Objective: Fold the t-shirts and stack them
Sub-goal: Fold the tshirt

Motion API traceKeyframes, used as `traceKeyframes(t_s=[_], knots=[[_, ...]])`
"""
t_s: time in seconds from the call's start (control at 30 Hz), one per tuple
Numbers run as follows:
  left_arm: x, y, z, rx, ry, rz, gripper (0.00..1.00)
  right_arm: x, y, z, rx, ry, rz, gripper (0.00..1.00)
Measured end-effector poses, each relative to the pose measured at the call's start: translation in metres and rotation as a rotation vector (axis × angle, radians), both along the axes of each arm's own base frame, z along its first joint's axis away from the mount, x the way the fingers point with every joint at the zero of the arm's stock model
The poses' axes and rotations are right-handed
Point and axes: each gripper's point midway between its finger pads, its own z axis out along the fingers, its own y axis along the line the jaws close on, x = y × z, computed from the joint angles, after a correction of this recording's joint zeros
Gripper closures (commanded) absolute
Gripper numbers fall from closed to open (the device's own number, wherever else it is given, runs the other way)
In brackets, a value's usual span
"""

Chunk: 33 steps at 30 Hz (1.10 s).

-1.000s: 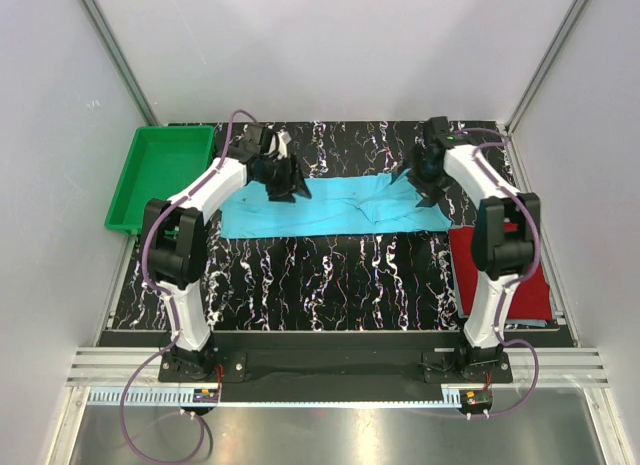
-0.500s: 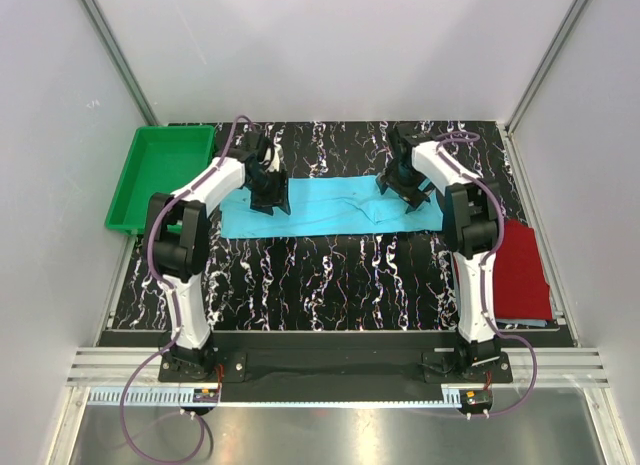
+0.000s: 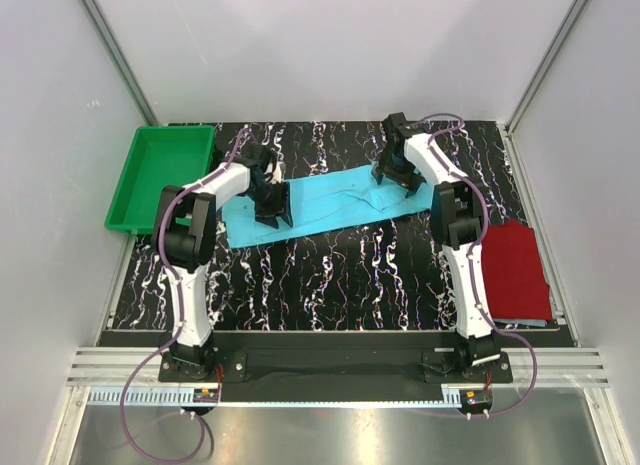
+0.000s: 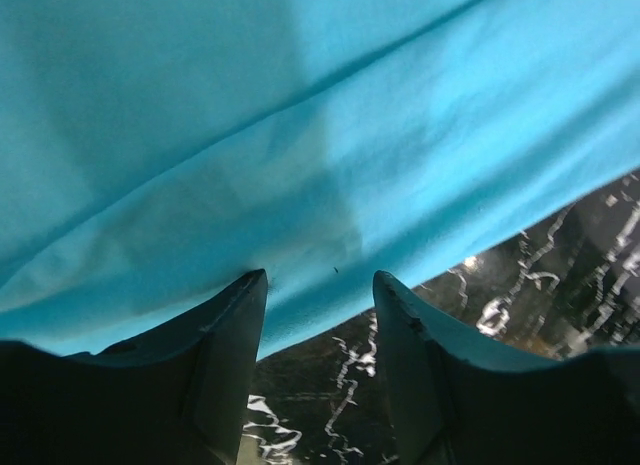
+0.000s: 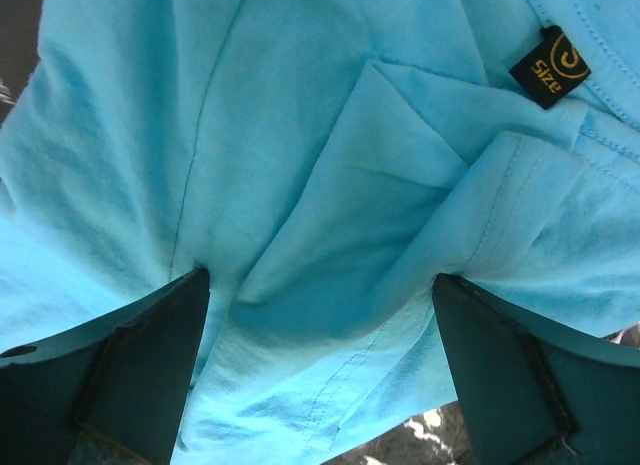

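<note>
Item 1: turquoise t-shirt (image 3: 330, 203), a long band across the far half of the marbled table (image 3: 330, 275). Item 2: dark red t-shirt (image 3: 512, 270), folded at the right edge, probably the stack's base. Left gripper (image 4: 320, 280), jaws parted and empty, at the band's hem; right gripper (image 5: 320, 280), jaws wide, straddles bunched cloth, probably to pinch opposite ends. Only the right wrist view shows the neck label (image 5: 549, 67); only the top view shows the green tray (image 3: 165, 175)

Top view: white right arm (image 3: 465, 265) hides frame-left edge of dark red folded cloth t-shirt (image 3: 515, 270). Wrist views: bright turquoise cloth t-shirt (image 5: 300, 185) cut off by frame edges. Upper right, small dark neck label (image 5: 548, 67): lettering only partly legible.
</note>
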Motion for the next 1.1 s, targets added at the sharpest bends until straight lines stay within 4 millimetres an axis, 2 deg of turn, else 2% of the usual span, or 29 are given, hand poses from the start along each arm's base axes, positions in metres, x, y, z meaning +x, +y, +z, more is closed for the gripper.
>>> traceKeyframes(t_s=[0.13, 0.3, 0.5, 0.67, 0.8, 0.93, 1.03, 1.1], knots=[[-0.021, -0.018, 0.001, -0.095, 0.057, 0.013, 0.47, 0.018, 0.003, 0.001, -0.018, -0.030, 0.092, 0.00], [-0.067, -0.053, 0.003, -0.191, 0.141, 0.001, 0.46, 0.036, 0.008, 0.002, -0.026, -0.061, 0.211, 0.00], [-0.137, -0.119, 0.006, -0.289, 0.239, -0.069, 0.46, 0.052, 0.019, 0.004, 0.003, -0.103, 0.310, 0.00], [-0.167, -0.160, 0.013, -0.318, 0.252, -0.119, 0.43, 0.061, 0.034, 0.008, 0.065, -0.142, 0.358, 0.00], [-0.166, -0.166, 0.037, -0.340, 0.197, -0.118, 0.38, 0.061, 0.038, 0.010, 0.086, -0.150, 0.377, 0.00], [-0.152, -0.160, 0.085, -0.381, 0.064, -0.114, 0.35, 0.044, 0.032, 0.016, 0.074, -0.109, 0.374, 0.00], [-0.146, -0.151, 0.115, -0.396, -0.039, -0.127, 0.34, 0.032, 0.026, 0.032, 0.051, -0.092, 0.367, 0.00], [-0.143, -0.142, 0.117, -0.376, -0.074, -0.131, 0.34, 0.026, 0.024, 0.051, 0.040, -0.103, 0.365, 0.00]])
